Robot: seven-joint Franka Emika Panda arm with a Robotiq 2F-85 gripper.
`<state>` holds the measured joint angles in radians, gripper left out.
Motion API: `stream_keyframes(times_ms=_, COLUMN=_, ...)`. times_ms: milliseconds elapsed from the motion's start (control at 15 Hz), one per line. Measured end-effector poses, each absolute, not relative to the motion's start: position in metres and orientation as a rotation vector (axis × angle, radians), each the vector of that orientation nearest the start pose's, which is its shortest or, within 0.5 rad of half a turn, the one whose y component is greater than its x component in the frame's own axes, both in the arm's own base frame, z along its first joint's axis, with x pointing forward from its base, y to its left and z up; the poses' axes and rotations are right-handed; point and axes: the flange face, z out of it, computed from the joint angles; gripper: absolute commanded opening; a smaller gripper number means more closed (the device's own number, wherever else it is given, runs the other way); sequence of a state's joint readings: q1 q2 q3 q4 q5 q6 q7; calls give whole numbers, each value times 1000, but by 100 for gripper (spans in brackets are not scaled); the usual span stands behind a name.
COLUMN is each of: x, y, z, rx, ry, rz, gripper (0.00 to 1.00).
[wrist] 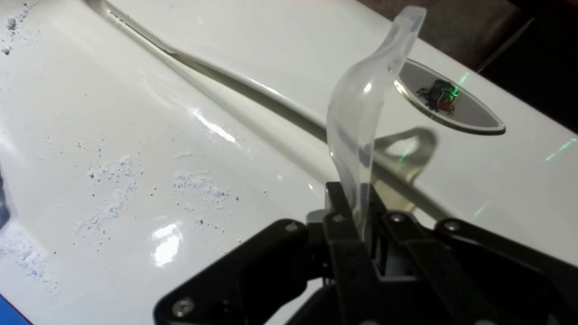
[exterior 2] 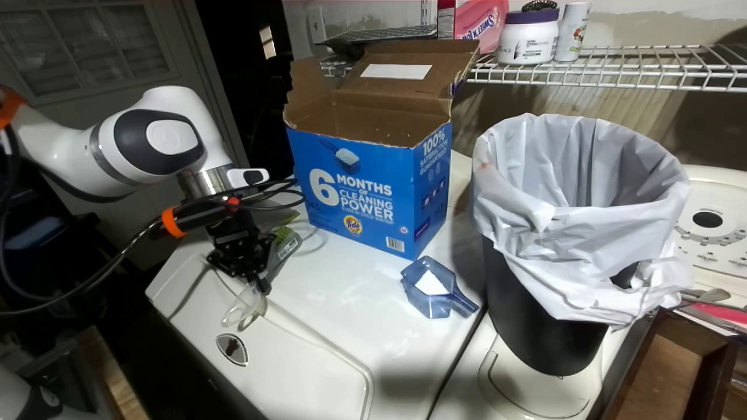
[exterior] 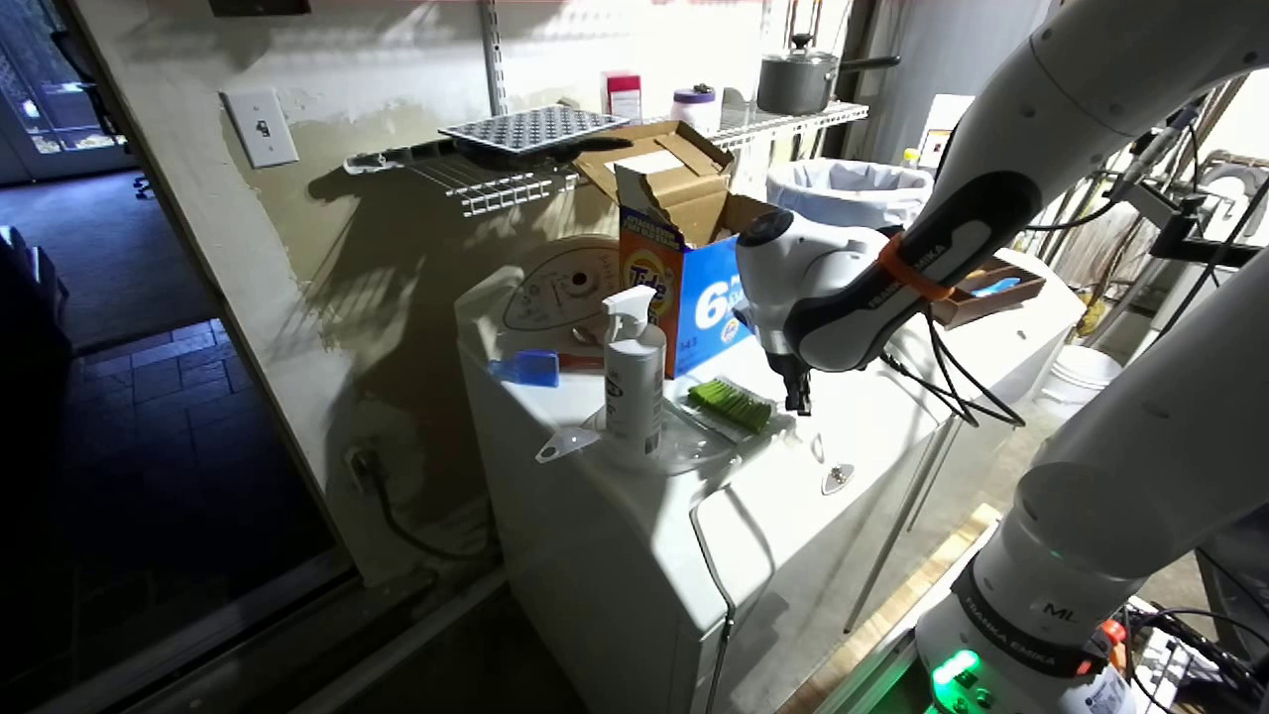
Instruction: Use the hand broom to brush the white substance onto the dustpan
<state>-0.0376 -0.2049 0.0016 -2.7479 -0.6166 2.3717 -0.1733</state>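
White and glossy, the machine [exterior: 605, 540] bears a clear plastic dustpan [exterior: 691, 448]. Near it, over the machine's top, is the hand broom [exterior: 731, 404]: bright green bristles, transparent looped handle [wrist: 361, 104] pinched by the gripper [wrist: 355, 201]. Bluish-white powder [wrist: 198, 185] lies in crumbly patches.

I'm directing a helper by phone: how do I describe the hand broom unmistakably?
In an exterior view, find the big open Tide box on the white machine. Below it in the picture, between the white bottle and the gripper, is the hand broom; bright green bristles set it apart from those white and black neighbours.
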Motion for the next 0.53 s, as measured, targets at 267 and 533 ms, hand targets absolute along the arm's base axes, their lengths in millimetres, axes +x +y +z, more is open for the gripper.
stream_keyframes(times_ms=267, x=372, y=-15, z=270, rx=-3303, ry=-1084, rz=341, gripper=3)
stream_keyframes(times_ms=533, x=374, y=-7, z=271, rx=-3264, ry=-1070, rz=305, gripper=3)
